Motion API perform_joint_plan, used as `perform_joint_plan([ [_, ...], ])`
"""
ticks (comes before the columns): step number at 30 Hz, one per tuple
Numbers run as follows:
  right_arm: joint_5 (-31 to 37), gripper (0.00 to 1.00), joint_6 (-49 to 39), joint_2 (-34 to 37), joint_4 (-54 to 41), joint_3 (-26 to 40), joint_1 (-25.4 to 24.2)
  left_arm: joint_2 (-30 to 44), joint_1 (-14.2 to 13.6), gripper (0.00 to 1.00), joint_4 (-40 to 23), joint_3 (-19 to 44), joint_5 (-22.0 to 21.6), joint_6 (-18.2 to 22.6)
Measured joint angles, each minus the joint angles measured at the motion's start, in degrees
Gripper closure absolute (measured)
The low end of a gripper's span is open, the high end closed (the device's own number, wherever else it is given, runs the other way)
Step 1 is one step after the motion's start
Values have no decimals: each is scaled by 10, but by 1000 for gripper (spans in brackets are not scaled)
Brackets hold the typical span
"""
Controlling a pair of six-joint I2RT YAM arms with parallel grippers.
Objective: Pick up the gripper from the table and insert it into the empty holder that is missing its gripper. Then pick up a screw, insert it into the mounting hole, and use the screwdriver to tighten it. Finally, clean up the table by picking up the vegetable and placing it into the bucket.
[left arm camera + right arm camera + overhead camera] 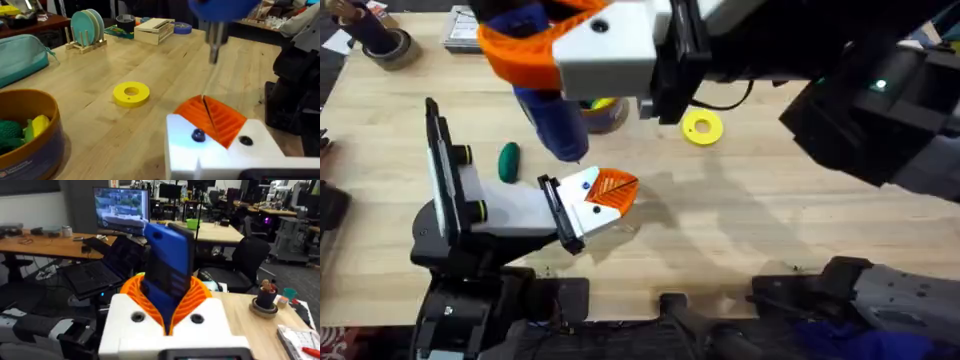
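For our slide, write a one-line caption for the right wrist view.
Right gripper clamps the blue screwdriver between its orange ribbed pads.

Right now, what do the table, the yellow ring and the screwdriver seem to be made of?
The table looks like pale wood with a matte finish: grain lines and plank seams show. The ring looks like smooth plastic, with an even yellow colour and soft edges. The screwdriver seems to have a blue plastic body with a slight sheen. Its tip looks like grey metal.

bucket (603, 113) mostly hidden behind the screwdriver (552, 122), screwdriver tip blurred, left wrist view cuts off bucket
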Motion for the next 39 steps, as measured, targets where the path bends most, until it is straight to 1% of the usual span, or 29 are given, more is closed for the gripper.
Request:
perform_joint_plan([
  [11, 0, 976, 0, 0, -2, -8, 13, 0, 0, 987, 0, 0, 0, 0],
  [26, -6, 976, -7, 0, -14, -16, 13, 0, 0, 987, 0, 0, 0, 0],
  [32, -11, 976, -7, 0, 6, -33, 13, 0, 0, 987, 0, 0, 0, 0],
  [36, -13, 976, -9, 0, 37, -49, 13, 0, 0, 987, 0, 0, 0, 0],
  [39, -13, 976, -9, 0, 39, -59, 13, 0, 0, 987, 0, 0, 0, 0],
])
